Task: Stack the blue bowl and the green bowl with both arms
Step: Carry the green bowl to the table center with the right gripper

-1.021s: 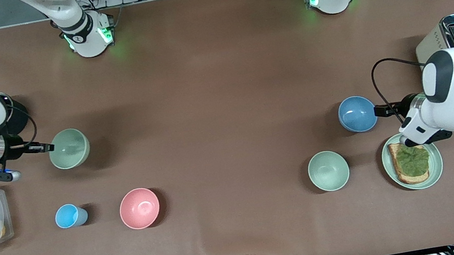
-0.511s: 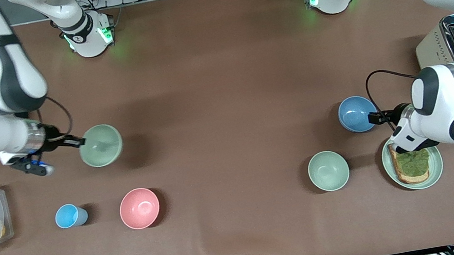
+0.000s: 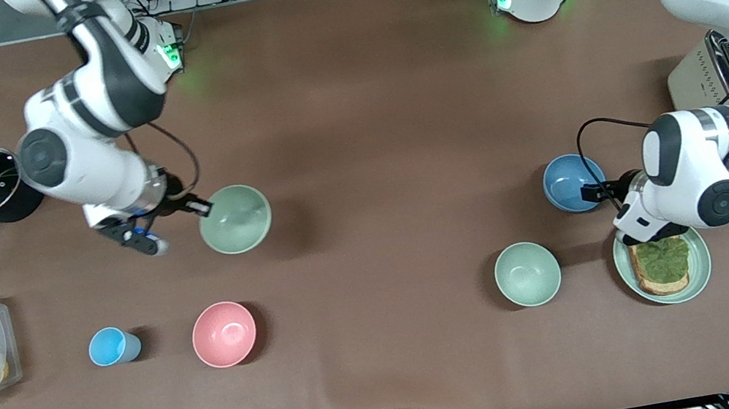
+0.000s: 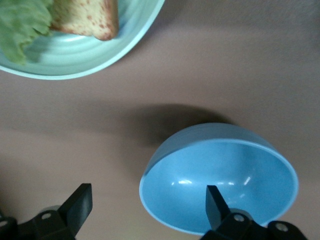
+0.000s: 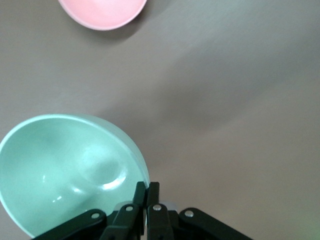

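Green bowl [image 3: 235, 219] hangs clamped by its rim in my right gripper [image 3: 201, 207], over the surface [image 3: 366, 123] toward the right arm's end. Blue bowl [image 3: 572, 182] sits toward the left arm's end; left gripper [image 3: 591, 192] jaws apart, straddling its rim. I'd close squarely on that rim first. Room between the bowls looks clear.
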`<state>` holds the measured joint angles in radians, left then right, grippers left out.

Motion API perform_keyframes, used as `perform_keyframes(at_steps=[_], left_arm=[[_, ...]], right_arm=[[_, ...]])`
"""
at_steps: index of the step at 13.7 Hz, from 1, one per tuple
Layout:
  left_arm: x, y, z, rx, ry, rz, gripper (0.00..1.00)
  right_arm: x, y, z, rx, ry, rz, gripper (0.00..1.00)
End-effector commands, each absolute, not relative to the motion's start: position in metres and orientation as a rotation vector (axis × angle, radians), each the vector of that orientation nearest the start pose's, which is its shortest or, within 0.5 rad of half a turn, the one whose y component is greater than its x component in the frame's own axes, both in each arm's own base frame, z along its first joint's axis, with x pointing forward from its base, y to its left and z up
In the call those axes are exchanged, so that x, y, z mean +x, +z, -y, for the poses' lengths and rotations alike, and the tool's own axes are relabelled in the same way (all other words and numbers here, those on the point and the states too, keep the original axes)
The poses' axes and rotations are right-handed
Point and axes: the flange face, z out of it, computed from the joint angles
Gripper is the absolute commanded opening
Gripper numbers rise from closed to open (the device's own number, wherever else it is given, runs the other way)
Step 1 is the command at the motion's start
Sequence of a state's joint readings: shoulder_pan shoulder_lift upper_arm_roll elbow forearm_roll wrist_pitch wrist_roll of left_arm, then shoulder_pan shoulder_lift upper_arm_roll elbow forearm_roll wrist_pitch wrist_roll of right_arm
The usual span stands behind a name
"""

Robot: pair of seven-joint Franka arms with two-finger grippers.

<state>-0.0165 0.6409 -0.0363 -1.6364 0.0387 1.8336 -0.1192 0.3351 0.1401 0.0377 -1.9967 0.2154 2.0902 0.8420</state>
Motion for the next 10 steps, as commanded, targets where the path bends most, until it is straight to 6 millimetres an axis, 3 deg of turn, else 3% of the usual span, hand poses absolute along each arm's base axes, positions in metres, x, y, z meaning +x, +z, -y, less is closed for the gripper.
perform_keyframes(at_steps=[1, 3, 6, 10], left_arm=[[0.626, 0.208, 0.027, -3.005, 0.653, 0.044, 1.0], [0.623, 0.202, 0.027, -3.006, 0.653, 0.043, 1.0], [0.616, 0.19, 0.027, -3.01, 0.644, 0.039, 1.0], [0.612, 0.182, 0.029, -3.018, 0.617, 0.035, 1.0]], right_arm=[[0.523, 0.377, -0.273, -2.84, 0.186, -0.954, 0.0], [0.51, 0.361, -0.314, -2.812, 0.161, -1.017, 0.0], [0.489, 0.329, -0.358, -2.844, 0.133, -1.026, 0.0], [0.467, 0.297, -0.396, -2.856, 0.099, -1.061, 0.0]])
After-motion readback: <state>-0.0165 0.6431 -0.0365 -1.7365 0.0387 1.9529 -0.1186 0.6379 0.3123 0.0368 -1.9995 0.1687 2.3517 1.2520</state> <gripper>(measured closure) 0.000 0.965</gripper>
